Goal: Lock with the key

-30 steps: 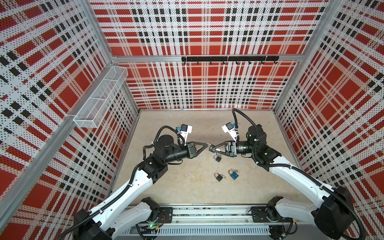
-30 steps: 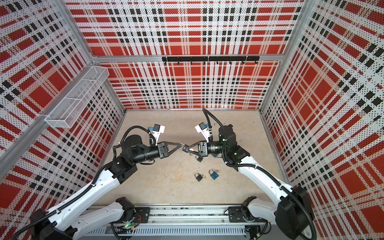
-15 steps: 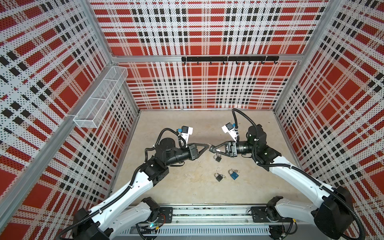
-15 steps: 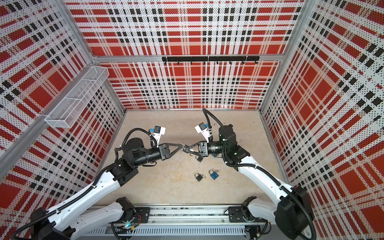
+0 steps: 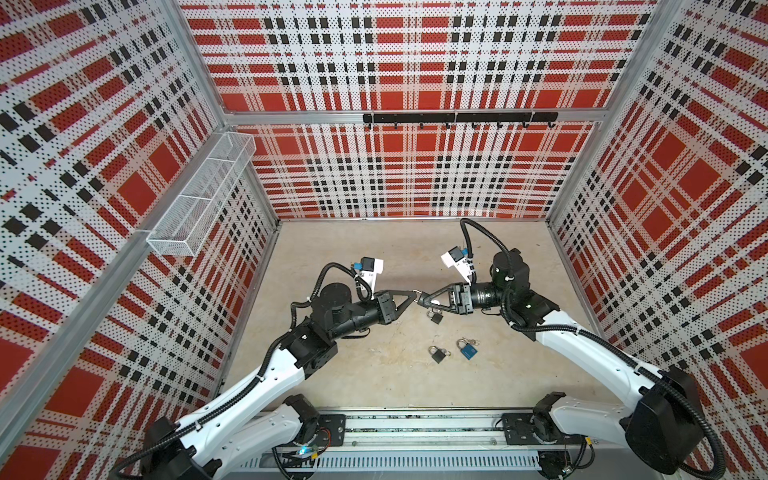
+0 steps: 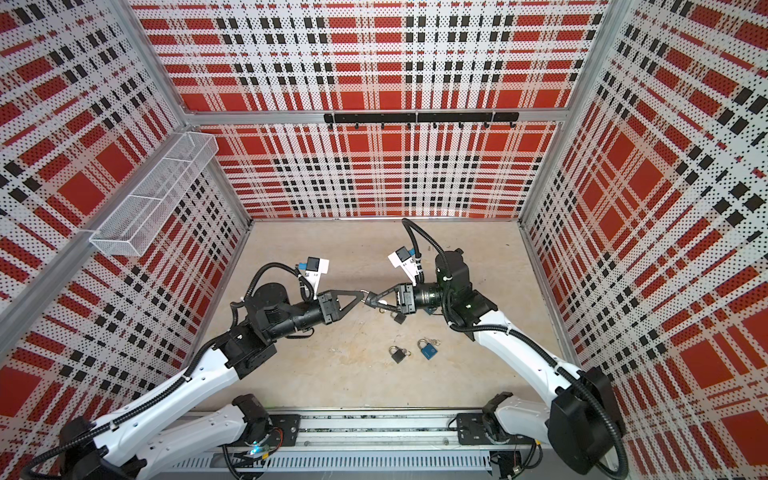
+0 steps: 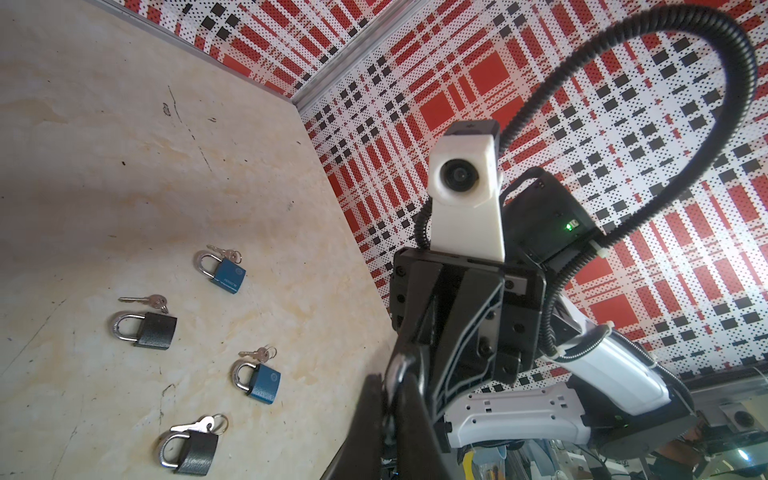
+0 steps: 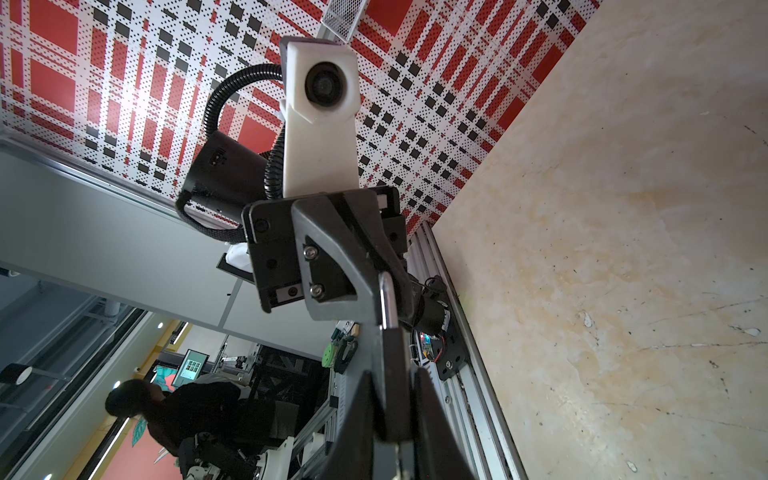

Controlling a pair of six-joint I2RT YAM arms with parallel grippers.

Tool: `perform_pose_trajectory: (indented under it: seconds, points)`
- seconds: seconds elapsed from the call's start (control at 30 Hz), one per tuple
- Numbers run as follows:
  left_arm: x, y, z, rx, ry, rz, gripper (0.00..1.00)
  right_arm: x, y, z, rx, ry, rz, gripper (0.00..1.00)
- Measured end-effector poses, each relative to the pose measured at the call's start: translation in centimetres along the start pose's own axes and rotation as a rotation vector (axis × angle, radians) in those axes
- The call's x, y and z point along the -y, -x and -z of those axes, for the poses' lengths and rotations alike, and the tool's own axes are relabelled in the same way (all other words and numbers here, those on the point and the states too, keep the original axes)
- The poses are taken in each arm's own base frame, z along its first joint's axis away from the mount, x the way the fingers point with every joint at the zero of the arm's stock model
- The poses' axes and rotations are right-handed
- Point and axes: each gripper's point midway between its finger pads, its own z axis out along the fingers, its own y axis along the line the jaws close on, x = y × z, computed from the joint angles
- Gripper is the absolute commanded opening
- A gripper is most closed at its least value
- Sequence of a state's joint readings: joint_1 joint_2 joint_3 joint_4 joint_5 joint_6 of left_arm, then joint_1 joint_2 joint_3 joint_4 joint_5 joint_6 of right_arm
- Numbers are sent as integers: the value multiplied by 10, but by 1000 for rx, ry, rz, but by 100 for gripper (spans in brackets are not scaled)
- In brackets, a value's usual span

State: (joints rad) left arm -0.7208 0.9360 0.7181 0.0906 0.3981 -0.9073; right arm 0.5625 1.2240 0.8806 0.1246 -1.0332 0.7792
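Note:
My two grippers meet tip to tip above the middle of the floor in both top views. My right gripper [image 5: 426, 300] [image 8: 392, 386] is shut on a black padlock [image 8: 392, 399]. Its silver shackle [image 8: 386, 299] sticks out towards the left gripper. My left gripper [image 5: 414, 294] [image 7: 392, 386] is shut on that shackle, right at the held padlock. Whether the key sits in the keyhole is hidden by the fingers.
Several spare padlocks with keys lie on the beige floor [image 5: 374, 374]: black ones [image 5: 435, 316] [image 5: 438, 354] and blue ones [image 5: 468, 350]. A wire basket [image 5: 199, 199] hangs on the left wall and a hook rail [image 5: 457, 118] on the back wall.
The left arm has shifted slightly and brought its gripper tip a little closer to the right gripper. The right arm has stayed still, and both grips are unchanged.

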Motion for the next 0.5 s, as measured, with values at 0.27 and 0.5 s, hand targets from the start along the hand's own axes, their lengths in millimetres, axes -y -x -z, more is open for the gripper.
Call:
perform_pose_trajectory:
  seconds: [0.27,0.5]
  points:
    - [1,-2,-2,5,4,3,0,0,0,-1,-3,5,-1,0]
    - [-5,-3,-3,16,25,10,0,5,-1,-2,-10,2,-13,0]
